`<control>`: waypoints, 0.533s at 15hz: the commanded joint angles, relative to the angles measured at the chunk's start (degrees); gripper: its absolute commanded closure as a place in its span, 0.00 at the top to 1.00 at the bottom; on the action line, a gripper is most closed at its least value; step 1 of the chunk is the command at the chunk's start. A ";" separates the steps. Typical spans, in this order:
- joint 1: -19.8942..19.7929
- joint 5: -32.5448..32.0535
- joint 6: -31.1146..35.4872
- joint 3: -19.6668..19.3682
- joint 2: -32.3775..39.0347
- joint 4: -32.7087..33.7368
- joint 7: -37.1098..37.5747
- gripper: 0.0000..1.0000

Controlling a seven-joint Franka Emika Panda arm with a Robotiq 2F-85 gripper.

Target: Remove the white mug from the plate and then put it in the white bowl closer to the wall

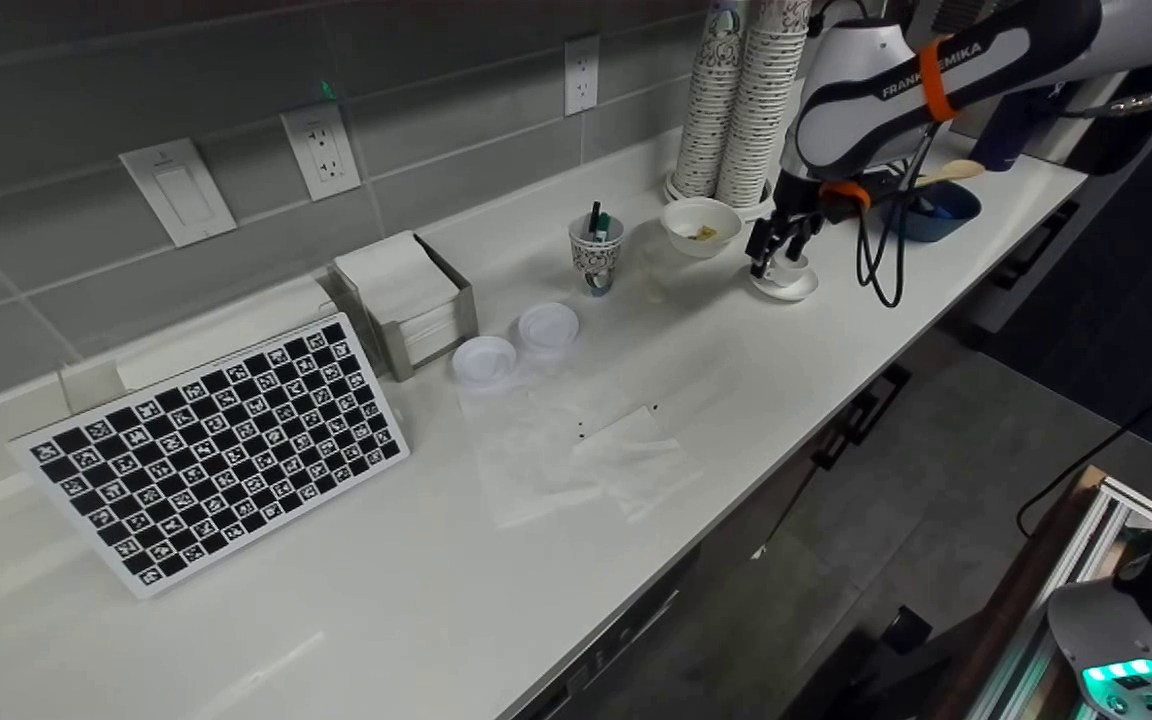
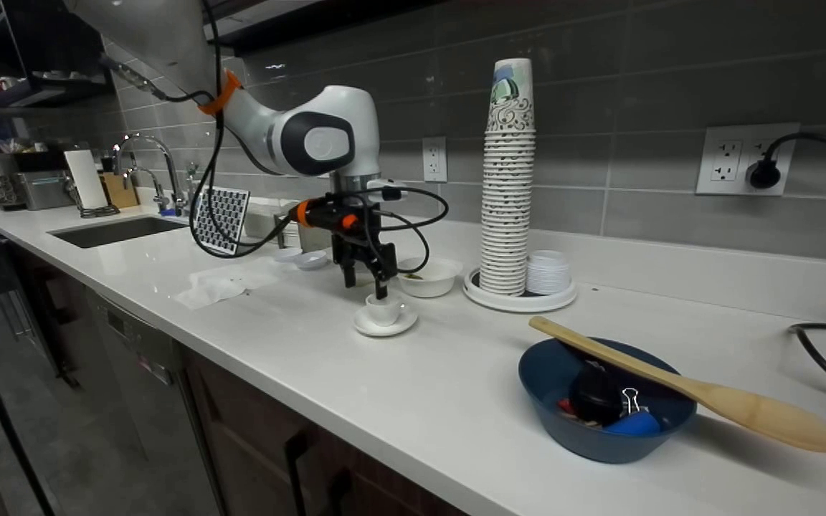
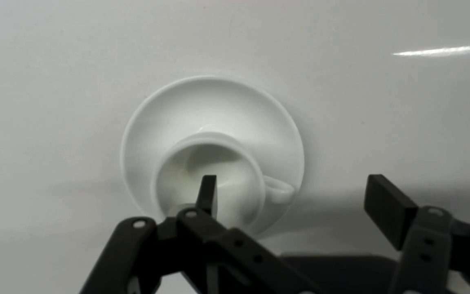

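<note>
The white mug [image 2: 383, 313] stands upright on the plate [image 2: 384, 332], nearer one side of it. In the wrist view the mug [image 3: 235, 183] has its handle towards the right, over the plate [image 3: 214, 102]. My gripper [image 3: 296, 196] is open and empty. One finger overlaps the mug's opening; I cannot tell whether its tip is below the rim. The other finger is out past the handle, beyond the plate's edge. In both exterior views the gripper [image 1: 776, 258] [image 2: 365, 285] points down at the mug. The white bowl [image 1: 696, 243] [image 2: 429, 288] stands closer to the wall, with something yellowish inside.
Tall stacks of paper cups [image 1: 711, 130] stand on a round tray [image 2: 520, 304] by the wall. A paper cup with markers [image 1: 596, 260] is near the bowl. A blue bowl [image 2: 599, 444] with a wooden spoon [image 2: 743, 408] is on the counter. Two small dishes [image 1: 484, 360] lie near a napkin holder [image 1: 416, 305].
</note>
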 commanded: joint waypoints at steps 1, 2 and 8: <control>-0.25 -1.66 -1.18 0.05 1.69 2.23 -3.75 0.87; -0.12 -2.41 -0.73 -0.11 1.84 2.19 -4.36 0.81; -0.14 -5.01 0.00 -0.18 2.28 2.07 -7.21 0.26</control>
